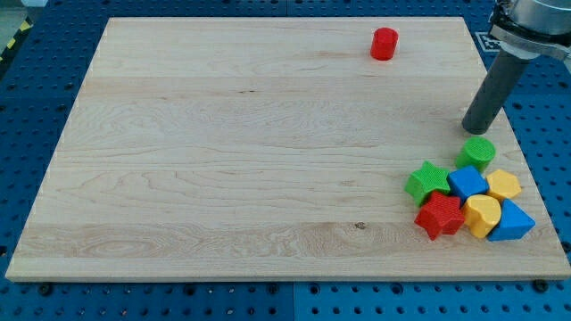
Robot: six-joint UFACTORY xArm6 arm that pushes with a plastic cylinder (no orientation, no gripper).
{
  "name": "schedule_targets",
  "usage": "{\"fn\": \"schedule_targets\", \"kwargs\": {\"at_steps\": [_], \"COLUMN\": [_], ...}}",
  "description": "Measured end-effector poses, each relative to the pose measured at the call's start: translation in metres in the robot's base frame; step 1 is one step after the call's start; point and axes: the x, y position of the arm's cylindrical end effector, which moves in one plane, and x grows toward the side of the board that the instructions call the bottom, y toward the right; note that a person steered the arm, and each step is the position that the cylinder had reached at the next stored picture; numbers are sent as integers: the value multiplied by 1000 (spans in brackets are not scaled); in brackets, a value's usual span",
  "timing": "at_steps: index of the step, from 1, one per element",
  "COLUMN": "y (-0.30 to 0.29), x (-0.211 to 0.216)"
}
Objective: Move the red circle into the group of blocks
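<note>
The red circle point(384, 43) stands alone near the view's top, right of centre, on the wooden board point(223, 152). The group sits at the view's lower right: a green circle point(477, 152), a green star point(428, 181), a blue block point(467, 183), a yellow block point(503, 185), a red star point(440, 216), a yellow heart point(483, 215) and a blue triangle point(512, 222). My tip point(475, 130) rests on the board just above the green circle, far right and below the red circle. The rod leans up to the view's top right.
The board lies on a blue perforated table point(36, 89). The group lies close to the board's right edge point(526, 169) and bottom edge. The arm's grey body point(531, 22) fills the view's top right corner.
</note>
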Motion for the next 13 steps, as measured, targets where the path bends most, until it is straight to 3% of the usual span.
{"fn": "schedule_targets", "kwargs": {"at_steps": [2, 4, 6, 7, 8, 9, 10, 11, 12, 13], "y": [-2, -35, -170, -200, -190, -126, -63, -38, -36, -36], "x": [39, -35, -104, -160, -214, -230, -180, -113, -137, -197]}}
